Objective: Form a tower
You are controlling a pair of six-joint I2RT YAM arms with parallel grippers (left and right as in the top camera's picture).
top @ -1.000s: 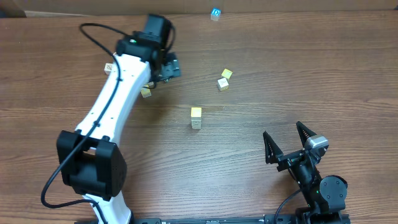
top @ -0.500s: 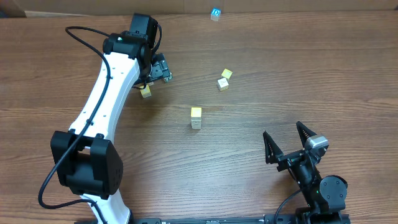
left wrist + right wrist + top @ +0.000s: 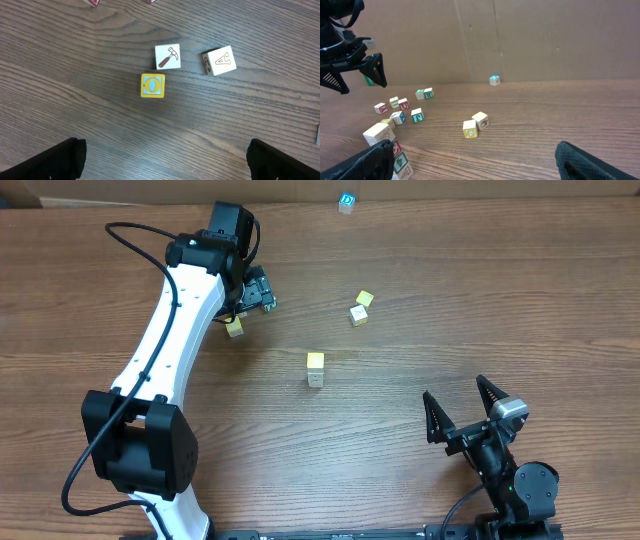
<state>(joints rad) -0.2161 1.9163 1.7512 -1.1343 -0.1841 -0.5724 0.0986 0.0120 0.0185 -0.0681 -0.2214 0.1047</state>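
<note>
Left jaws spread wide, arm (image 3: 182, 330) swung leftward, tower (image 3: 315, 369) unmoved.

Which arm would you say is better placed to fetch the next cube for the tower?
Probably the left. The left gripper hangs open above loose cubes, the yellow O cube nearly centred in its wrist view. The right gripper stands open by its own base, apart from every loose cube.

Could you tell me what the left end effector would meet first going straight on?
Likely the yellow O cube, nearly centred ahead of the open left end effector; depth is unclear.
</note>
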